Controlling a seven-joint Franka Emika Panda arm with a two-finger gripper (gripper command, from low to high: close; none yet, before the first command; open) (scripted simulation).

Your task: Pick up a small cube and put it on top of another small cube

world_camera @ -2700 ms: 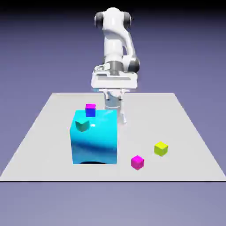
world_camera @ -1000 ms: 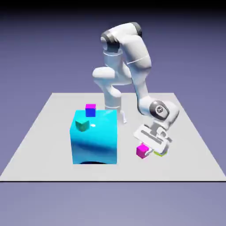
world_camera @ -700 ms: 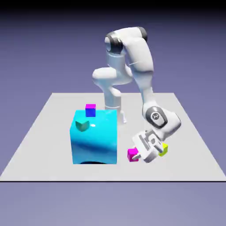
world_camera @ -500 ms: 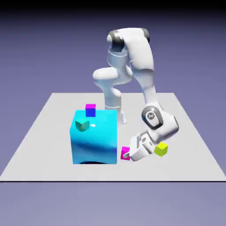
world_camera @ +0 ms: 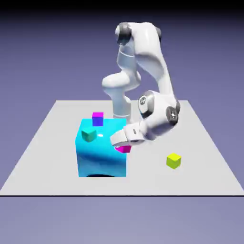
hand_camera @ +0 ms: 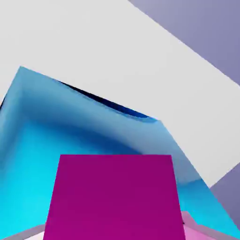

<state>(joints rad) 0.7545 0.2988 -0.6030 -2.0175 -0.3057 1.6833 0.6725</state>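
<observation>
The small magenta cube (hand_camera: 115,199) is held between the two fingertips (hand_camera: 201,232) of the gripper (world_camera: 119,144), which is closed on it; the finger spacing is set by the width of the cube. In the hand view, the cube is presented large at the bottom edge, between the fingertips, and most of the fingers is hidden by it. In the exterior view, the cube is partly covered by the gripper and is seen against the right-hand edge of the large cyan block (world_camera: 102,159); whether the block is touched by the cube cannot be determined. The gripper is tilted, with its fingers directed toward the exterior view's left. On top of the block, a small cube with a magenta top and blue face (world_camera: 97,119) is located toward the rear. A small teal cube (world_camera: 89,134) is seen nearer the front, at the block's upper left. The yellow-green cube (world_camera: 173,161) is placed on the pale grey tabletop (world_camera: 200,183), at the exterior view's right, well apart from the block. The white robot arm (world_camera: 150,52) is bent over the tabletop, its wrist positioned to the right of the block.
</observation>
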